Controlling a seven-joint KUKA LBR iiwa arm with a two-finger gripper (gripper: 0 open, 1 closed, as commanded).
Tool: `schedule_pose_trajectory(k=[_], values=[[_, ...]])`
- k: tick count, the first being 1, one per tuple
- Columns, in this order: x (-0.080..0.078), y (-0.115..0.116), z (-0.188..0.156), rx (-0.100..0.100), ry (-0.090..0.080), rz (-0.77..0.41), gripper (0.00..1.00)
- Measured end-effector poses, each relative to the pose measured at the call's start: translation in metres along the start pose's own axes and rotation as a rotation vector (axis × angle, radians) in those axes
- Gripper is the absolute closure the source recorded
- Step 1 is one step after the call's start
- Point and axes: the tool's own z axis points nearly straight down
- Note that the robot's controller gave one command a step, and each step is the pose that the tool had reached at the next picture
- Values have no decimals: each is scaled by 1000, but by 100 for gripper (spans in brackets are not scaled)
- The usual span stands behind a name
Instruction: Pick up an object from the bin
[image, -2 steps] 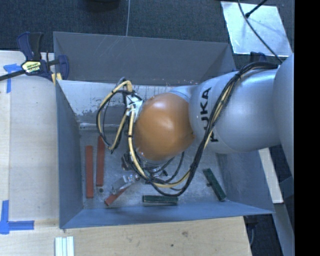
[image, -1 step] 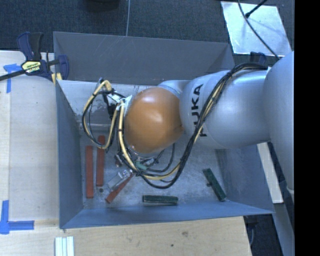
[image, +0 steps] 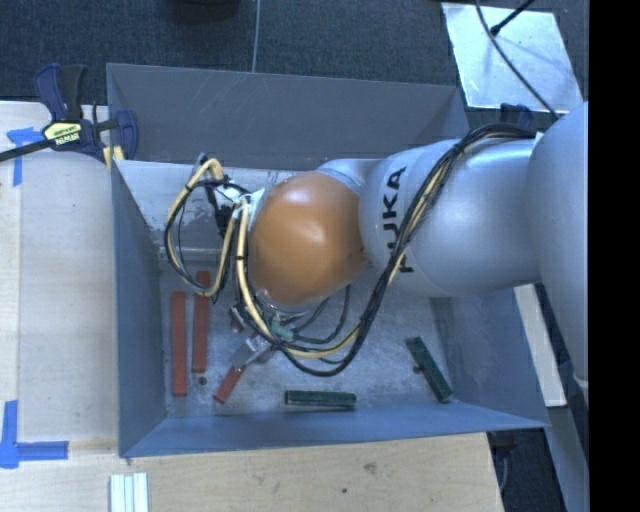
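Three red pieces lie in the left part of the bin (image: 140, 300): two long red sticks (image: 189, 340) side by side, upright in the view, and a short red stick (image: 229, 383) tilted at the front. We see the gripper (image: 255, 348) low under the orange cover (image: 305, 238) and its cables (image: 330, 345), just above that short stick. Whether it is spread or closed, we cannot tell. Two green bars (image: 320, 400) lie apart, front and right.

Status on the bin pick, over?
Gripper low in bin, left of centre. Nearest: short red-brown stick, right beside it. Two long red-brown sticks alongside to its left; dark green sticks farther off.
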Motion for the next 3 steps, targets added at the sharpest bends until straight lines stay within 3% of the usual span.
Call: schedule_pose_trajectory(k=[1,2,3], values=[[15,21,0,-4,2,-50,100],[14,21,0,-4,1,-49,0],[5,3,-3,0,0,8,0]])
